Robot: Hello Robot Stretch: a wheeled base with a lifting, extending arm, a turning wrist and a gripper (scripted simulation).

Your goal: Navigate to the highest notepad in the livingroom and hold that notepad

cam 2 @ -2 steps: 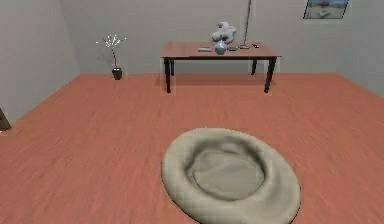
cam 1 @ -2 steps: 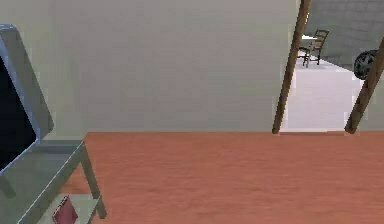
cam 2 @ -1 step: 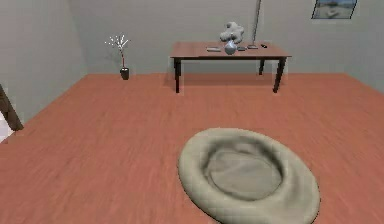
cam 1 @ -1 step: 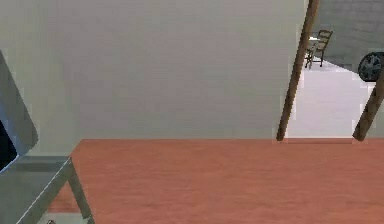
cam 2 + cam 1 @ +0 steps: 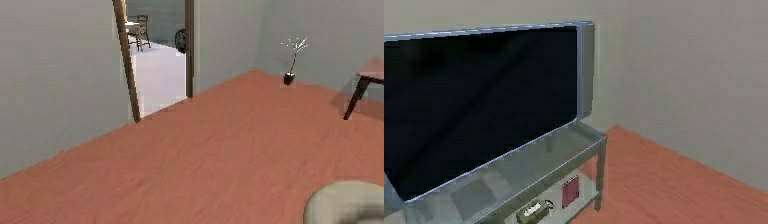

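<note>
A large dark television [image 5: 479, 95] with a grey frame stands on a grey metal stand [image 5: 549, 165] in the forward view's left and middle. On the stand's lower shelf a small pinkish-red flat thing [image 5: 571, 191] stands upright, possibly a notepad. Beside it lies a small dark and pale object [image 5: 536, 211].
Reddish wooden floor [image 5: 230, 140] stretches across the arm side view. An open doorway [image 5: 158, 55] leads to another room holding a chair [image 5: 140, 30]. A small potted twig plant [image 5: 291, 62] stands by the far wall. A dark table's leg [image 5: 357, 95] shows at the right; a pale round cushion [image 5: 345, 205] at bottom right.
</note>
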